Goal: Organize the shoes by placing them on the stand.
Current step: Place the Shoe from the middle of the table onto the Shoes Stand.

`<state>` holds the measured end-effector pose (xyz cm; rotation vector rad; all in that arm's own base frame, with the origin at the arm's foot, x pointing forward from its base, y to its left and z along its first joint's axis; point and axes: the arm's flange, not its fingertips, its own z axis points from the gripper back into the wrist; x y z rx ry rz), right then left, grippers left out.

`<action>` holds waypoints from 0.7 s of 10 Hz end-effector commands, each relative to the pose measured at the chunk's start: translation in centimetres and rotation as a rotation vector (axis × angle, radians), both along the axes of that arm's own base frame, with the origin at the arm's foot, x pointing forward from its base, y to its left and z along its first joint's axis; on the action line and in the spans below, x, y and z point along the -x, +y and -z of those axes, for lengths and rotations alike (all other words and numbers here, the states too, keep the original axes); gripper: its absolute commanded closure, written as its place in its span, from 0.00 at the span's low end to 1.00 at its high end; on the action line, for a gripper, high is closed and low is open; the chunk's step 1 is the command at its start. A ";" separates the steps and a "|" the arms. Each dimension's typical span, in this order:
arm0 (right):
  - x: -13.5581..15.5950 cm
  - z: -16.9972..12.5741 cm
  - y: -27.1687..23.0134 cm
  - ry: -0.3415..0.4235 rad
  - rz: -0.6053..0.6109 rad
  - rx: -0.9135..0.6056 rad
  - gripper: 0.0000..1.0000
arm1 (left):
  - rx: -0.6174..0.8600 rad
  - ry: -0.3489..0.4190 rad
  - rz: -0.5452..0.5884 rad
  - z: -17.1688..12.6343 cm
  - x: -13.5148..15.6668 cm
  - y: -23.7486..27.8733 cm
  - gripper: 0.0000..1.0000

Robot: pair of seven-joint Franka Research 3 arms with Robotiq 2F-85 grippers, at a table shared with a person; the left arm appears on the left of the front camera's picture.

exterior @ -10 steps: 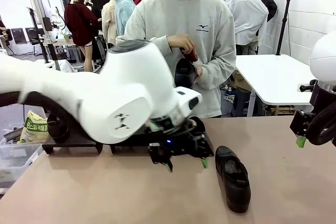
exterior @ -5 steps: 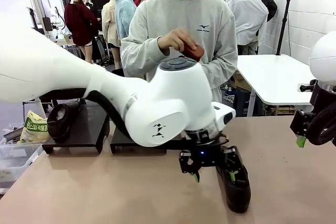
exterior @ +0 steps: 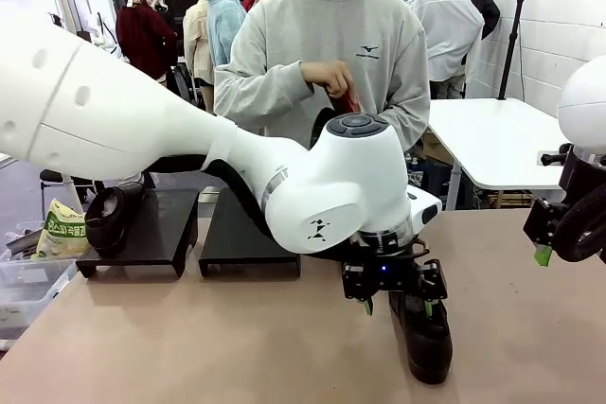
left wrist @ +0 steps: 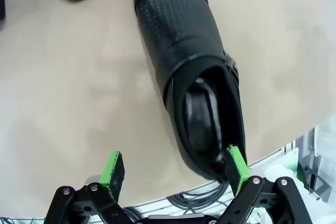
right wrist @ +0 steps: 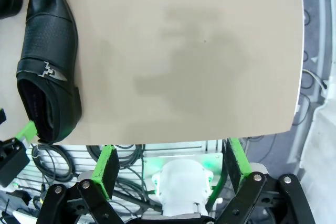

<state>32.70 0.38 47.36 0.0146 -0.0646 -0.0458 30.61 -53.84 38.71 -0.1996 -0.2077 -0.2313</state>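
On table (exterior: 189, 347), front view: left gripper (exterior: 396, 305) hovers, jaws apart, over shoe (exterior: 428, 342); second shoe (exterior: 112, 218) sits on stand (exterior: 156, 234). Left wrist: one pad just beside shoe's heel. Right wrist: right gripper (right wrist: 170, 166) released, off table edge.

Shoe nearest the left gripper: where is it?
The shoe lies on the table, right of centre in the front view, just under the open left gripper.

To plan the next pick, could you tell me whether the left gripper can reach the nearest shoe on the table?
Probably yes: the left gripper hangs open over the heel of the shoe, nothing between them.
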 end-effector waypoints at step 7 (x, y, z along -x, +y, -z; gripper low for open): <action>0.0 0.0 -0.1 0.004 -0.008 -0.001 0.00 | -0.062 0.078 -0.177 2.5 -2.7 -2.2 0.00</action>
